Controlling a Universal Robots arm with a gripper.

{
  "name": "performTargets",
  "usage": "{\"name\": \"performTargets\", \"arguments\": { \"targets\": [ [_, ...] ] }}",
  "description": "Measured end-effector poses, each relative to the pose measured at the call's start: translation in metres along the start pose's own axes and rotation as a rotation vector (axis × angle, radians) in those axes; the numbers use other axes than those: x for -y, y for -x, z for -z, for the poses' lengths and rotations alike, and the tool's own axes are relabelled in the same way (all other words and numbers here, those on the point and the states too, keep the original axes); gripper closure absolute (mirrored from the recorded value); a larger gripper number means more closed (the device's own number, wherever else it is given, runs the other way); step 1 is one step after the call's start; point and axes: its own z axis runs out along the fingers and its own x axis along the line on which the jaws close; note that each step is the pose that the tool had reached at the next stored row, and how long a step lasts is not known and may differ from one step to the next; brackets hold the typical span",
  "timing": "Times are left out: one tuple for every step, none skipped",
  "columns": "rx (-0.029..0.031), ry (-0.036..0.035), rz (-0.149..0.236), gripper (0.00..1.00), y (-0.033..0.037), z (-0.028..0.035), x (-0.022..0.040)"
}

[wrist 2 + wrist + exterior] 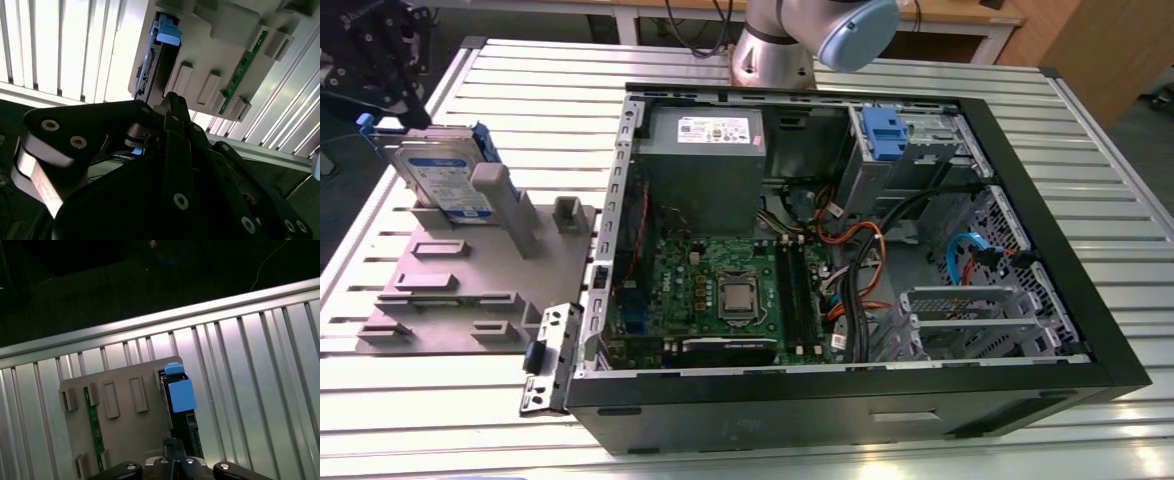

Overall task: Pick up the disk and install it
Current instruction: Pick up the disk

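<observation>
Second wrist view: gripper [172, 100], jaws drawn together and holding nothing, near but clear of the disk [155, 55], which stands on edge in a grey fixture [215, 50]. Exterior view: fixture at the exterior view's left on a slatted metal table [520, 60], beside an open computer case [854, 260], with the arm [781, 55] rising at the table's far edge. Disk label white and blue, print unreadable; dark floor [100, 290] beyond the table in the first wrist view.
</observation>
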Motion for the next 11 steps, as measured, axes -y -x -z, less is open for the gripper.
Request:
{"name": "performTargets", "arguments": {
  "targets": [
    [-0.0003, -0.0004, 0.007, 0.89, 0.0006, -0.0007, -0.0001],
    [-0.0006, -0.0005, 0.015, 0.89, 0.0012, -0.0013, -0.0002],
    [-0.0010, -0.0006, 0.021, 0.89, 0.0019, -0.0019, -0.0003],
    [-0.0013, -0.0006, 0.028, 0.89, 0.0028, -0.0024, -0.0005],
    [-0.0014, -0.0007, 0.034, 0.89, 0.0040, -0.0030, -0.0008],
    [-0.0016, -0.0009, 0.038, 0.89, 0.0054, -0.0034, -0.0011],
    [-0.0018, -0.0008, 0.041, 0.89, 0.0071, -0.0036, -0.0015],
    [-0.0019, -0.0008, 0.043, 0.89, 0.0088, -0.0039, -0.0020],
    [-0.0020, -0.0009, 0.045, 0.89, 0.0104, -0.0041, -0.0025],
    [-0.0019, -0.0008, 0.045, 0.89, 0.0118, -0.0044, -0.0033],
    [-0.0020, -0.0010, 0.045, 0.89, 0.0128, -0.0045, -0.0042]
  ]
}}
